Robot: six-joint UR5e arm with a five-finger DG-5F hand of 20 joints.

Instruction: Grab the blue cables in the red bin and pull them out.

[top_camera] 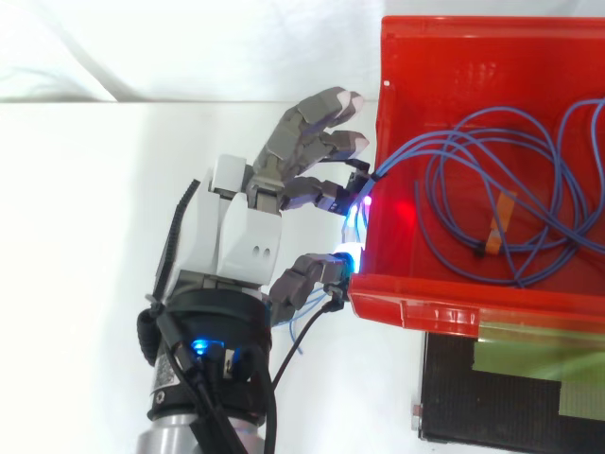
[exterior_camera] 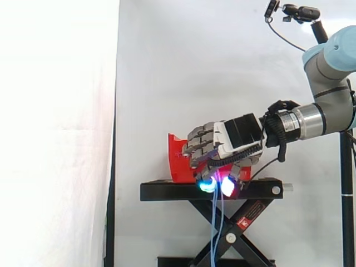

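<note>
Hand (top_camera: 236, 236) pinches blue cables (top_camera: 413, 145); red bin (top_camera: 473, 43) atop stand (exterior_camera: 167, 191)

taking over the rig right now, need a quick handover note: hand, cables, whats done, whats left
Hand: shut on the blue cables, pinching them at the side edge of the red bin.
Cables: most loops lie inside the bin. One stretch crosses the edge to the fingertips, and in the side view loose ends hang down past the black stand.
Done: cables grabbed, a short length out.
Left: pull the remaining loops out of the bin.
</note>
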